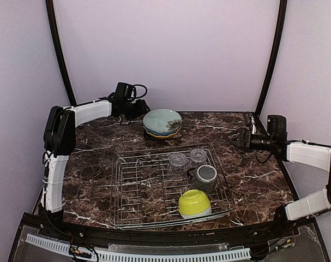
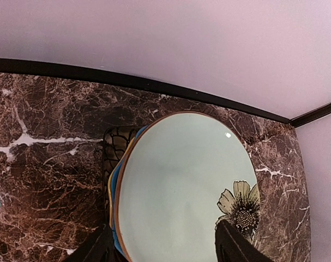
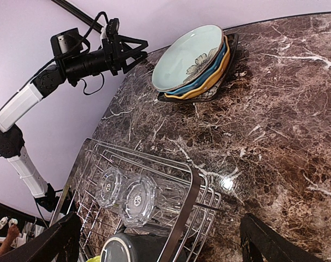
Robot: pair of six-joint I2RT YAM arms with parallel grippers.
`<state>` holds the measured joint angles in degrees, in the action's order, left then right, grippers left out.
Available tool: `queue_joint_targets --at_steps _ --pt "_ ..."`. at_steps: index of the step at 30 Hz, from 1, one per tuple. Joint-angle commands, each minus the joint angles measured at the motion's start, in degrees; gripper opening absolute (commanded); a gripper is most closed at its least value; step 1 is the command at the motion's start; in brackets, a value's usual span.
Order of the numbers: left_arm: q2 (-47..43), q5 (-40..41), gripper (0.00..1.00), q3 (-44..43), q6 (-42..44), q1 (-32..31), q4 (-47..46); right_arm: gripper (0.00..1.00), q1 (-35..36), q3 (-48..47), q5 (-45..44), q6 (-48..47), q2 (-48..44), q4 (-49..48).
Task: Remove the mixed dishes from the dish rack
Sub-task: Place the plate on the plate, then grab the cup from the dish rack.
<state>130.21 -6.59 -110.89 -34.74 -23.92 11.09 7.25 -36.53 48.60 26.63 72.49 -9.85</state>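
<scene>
The lime-green bowl (image 1: 194, 203) sits at the near right of the dish rack (image 1: 127, 180), with the dark grey mug (image 1: 205, 176) and two clear glasses (image 1: 179, 160) behind it. The stacked plates (image 1: 162, 123) rest on the table (image 1: 258, 180) beyond. The left gripper (image 1: 140, 109) hovers just left of them with its jaws parted. The right gripper (image 1: 229, 138) gapes empty to the right of the rack.

Left arm (image 1: 91, 112) and right arm (image 1: 312, 154) match: white tubular plastic shells between bulky black joint housings, thin black cables (image 1: 139, 89) looping at the black wrist ends.
</scene>
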Motion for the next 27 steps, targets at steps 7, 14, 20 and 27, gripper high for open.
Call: queue_joint_targets --at_steps 7,14,20,27 --pt "-0.4 1.3 0.67 -2.9 5.0 -1.1 3.3 0.99 0.2 -1.6 0.6 -0.3 1.2 -1.1" --pt "-1.6 0.5 0.86 -5.1 9.7 -1.3 6.6 0.99 0.7 -5.9 0.2 -4.9 0.8 5.2" --pt "-6.5 1.3 0.99 -2.4 13.8 -1.5 7.5 0.99 3.9 -11.0 -3.2 -11.7 -0.7 16.0" --pt "-17.4 4.9 0.99 10.3 16.3 -1.8 3.1 0.99 11.4 -16.4 -11.4 -18.7 -3.2 26.9"
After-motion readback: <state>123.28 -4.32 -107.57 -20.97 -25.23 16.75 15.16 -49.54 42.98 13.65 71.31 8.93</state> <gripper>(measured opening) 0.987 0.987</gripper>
